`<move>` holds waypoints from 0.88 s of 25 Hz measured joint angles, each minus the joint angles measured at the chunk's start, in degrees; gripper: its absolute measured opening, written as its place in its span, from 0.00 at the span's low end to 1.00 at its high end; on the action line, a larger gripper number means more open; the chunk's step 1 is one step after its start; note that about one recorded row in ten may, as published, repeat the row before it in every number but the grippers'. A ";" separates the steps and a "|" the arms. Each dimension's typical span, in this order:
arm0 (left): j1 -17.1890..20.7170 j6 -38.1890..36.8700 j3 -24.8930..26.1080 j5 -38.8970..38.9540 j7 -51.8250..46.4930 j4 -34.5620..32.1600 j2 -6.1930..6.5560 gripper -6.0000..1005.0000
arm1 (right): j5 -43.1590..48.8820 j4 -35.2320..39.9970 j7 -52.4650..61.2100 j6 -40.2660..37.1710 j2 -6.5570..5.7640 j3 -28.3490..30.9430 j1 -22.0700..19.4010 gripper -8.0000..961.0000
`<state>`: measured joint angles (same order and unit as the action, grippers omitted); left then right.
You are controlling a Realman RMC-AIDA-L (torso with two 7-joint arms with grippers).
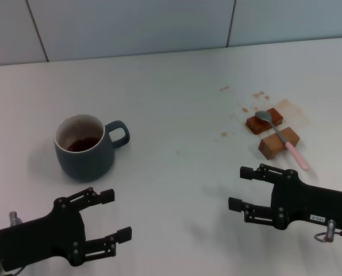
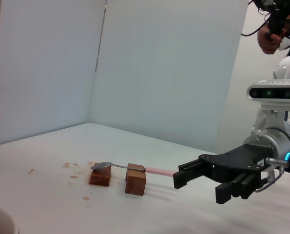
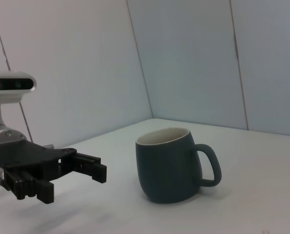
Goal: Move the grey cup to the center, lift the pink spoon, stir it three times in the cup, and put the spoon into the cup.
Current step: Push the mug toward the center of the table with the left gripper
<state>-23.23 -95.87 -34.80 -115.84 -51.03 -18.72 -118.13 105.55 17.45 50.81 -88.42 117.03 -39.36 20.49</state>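
Observation:
The grey cup (image 1: 84, 148) stands upright on the left of the white table, handle toward the middle, brown stains inside; it also shows in the right wrist view (image 3: 168, 165). The pink spoon (image 1: 296, 155) lies on the right across two brown blocks, its silver bowl on the far one, and shows in the left wrist view (image 2: 120, 167). My left gripper (image 1: 116, 215) is open and empty, near the front edge, just in front of the cup. My right gripper (image 1: 240, 187) is open and empty, in front of the spoon and a little left of its handle.
The spoon rests on the two brown blocks (image 1: 265, 121) (image 1: 279, 144). Brown spill stains (image 1: 257, 96) mark the table behind them. A grey wall (image 1: 159, 23) runs behind the table's back edge. A person's hand (image 2: 274, 29) shows far off in the left wrist view.

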 joint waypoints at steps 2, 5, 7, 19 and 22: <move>-0.09 0.10 0.00 -0.01 -0.10 0.00 0.06 0.84 | 0.00 -0.07 0.05 -0.06 -0.03 0.07 0.00 0.81; -0.14 0.17 0.00 -0.02 -0.14 0.00 0.02 0.83 | 0.00 -0.10 0.09 -0.08 -0.04 -0.04 -0.05 0.81; -0.16 0.22 0.00 -0.03 -0.20 0.00 -0.01 0.83 | 0.00 -0.12 0.11 -0.10 -0.05 -0.07 -0.11 0.81; 0.21 2.30 0.06 0.05 -0.28 0.07 -0.07 0.80 | 0.00 0.04 0.55 -0.36 -0.06 0.17 -0.34 0.81; 0.26 2.47 -0.08 0.05 -0.25 0.09 -0.07 0.76 | 0.01 0.04 0.57 -0.52 -0.06 0.17 -0.36 0.81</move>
<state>-22.97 -93.40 -34.88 -115.79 -51.28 -18.63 -118.21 105.55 17.50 51.37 -88.94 116.97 -39.19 20.13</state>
